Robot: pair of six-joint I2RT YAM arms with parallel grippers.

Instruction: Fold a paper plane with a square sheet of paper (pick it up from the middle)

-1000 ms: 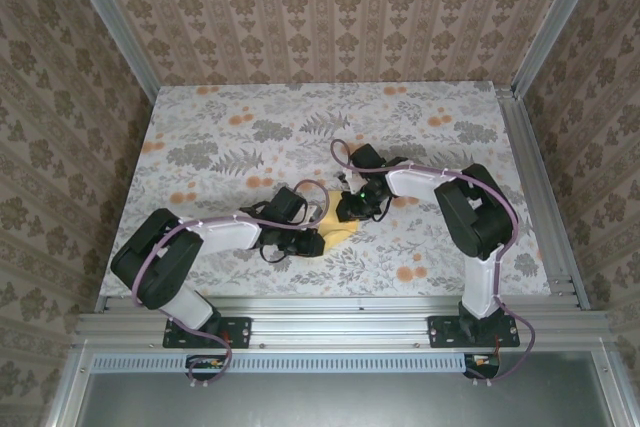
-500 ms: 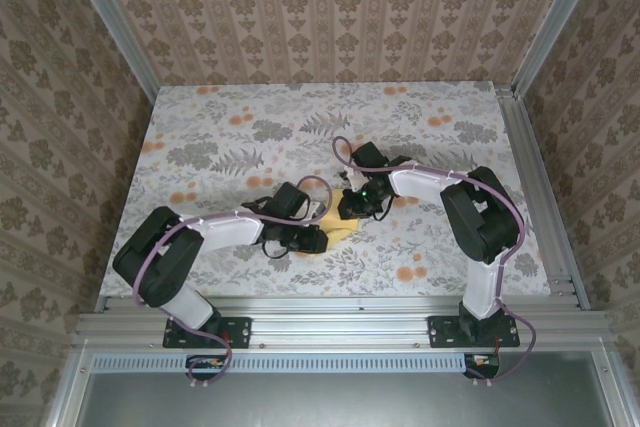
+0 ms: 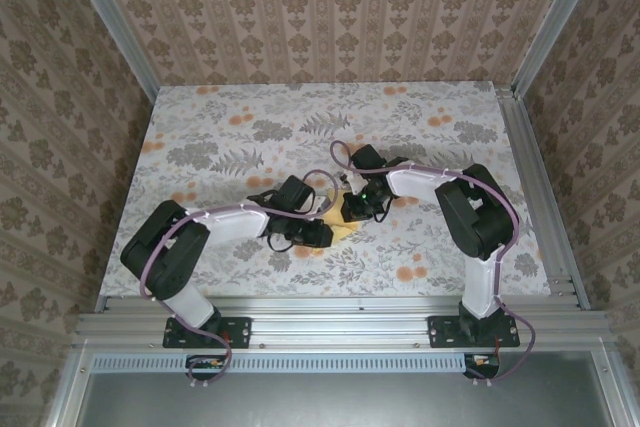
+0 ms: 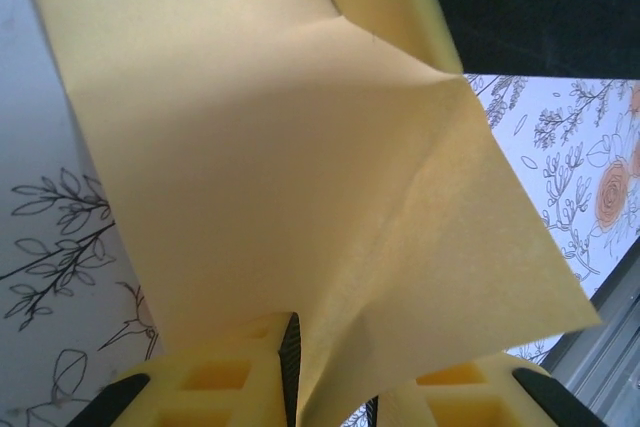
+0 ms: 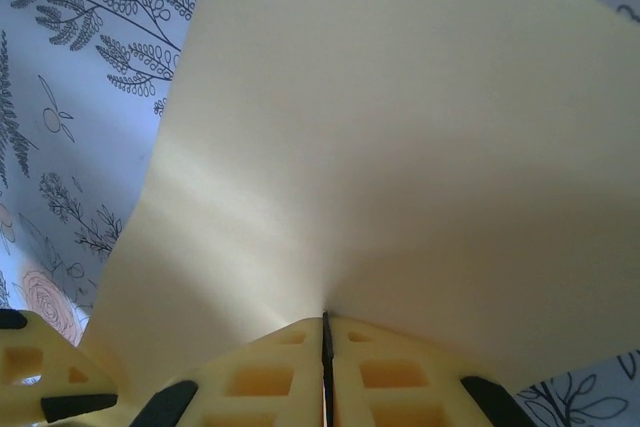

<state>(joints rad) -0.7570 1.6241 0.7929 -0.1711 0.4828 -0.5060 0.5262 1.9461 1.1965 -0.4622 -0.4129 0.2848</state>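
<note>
Now pinching the creased yellow paper sheet [image 5: 400,147] shut between the right fingers [image 5: 260,382] at the bottom of the right wrist frame. Running down between the left fingers [image 4: 215,387] too, without showing whether clamping or loose. Sitting just below centre of the overhead frame, above the flowered table [image 3: 200,137].

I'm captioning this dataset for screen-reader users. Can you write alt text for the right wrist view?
A pale-yellow sheet of paper is pinched between the closed fingers of the right gripper at bottom centre and fans upward and outward from them. Beneath it, at left, lies the floral cloth.
</note>
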